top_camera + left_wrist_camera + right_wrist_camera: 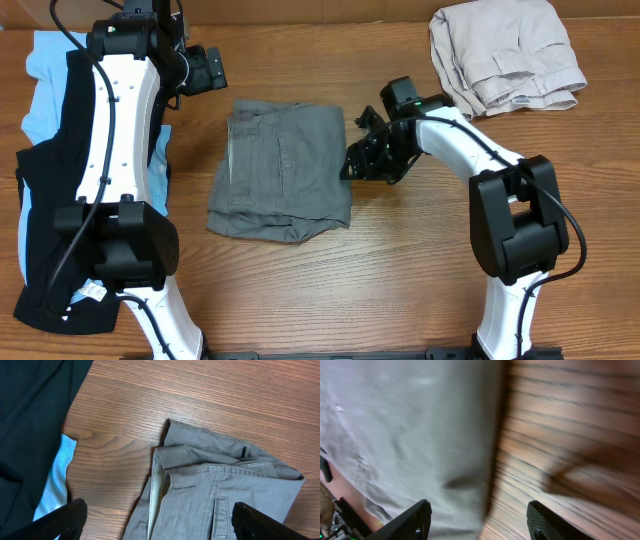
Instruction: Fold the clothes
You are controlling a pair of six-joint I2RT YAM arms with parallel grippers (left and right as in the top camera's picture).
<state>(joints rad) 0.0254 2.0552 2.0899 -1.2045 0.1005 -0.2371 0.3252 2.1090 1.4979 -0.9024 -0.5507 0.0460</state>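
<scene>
Shorts [280, 170] soft, floppy; I'd pinch right fold edge. R gripper [360, 158] and L gripper [212, 68] both spread, empty.

The wood-grain bench [400, 260] fills the view, with four pieces of cloth on it. Dead centre, the grey-brown shorts [280, 170] lie folded into a rough square, flat on the wood, a pale strip of waistband lining showing along the left edge. Up in the far right corner sit beige trousers [505, 55], bunched, well apart from the shorts. Down the left side, a black garment [40, 230] sprawls partly over a light-blue one [45, 70].
</scene>
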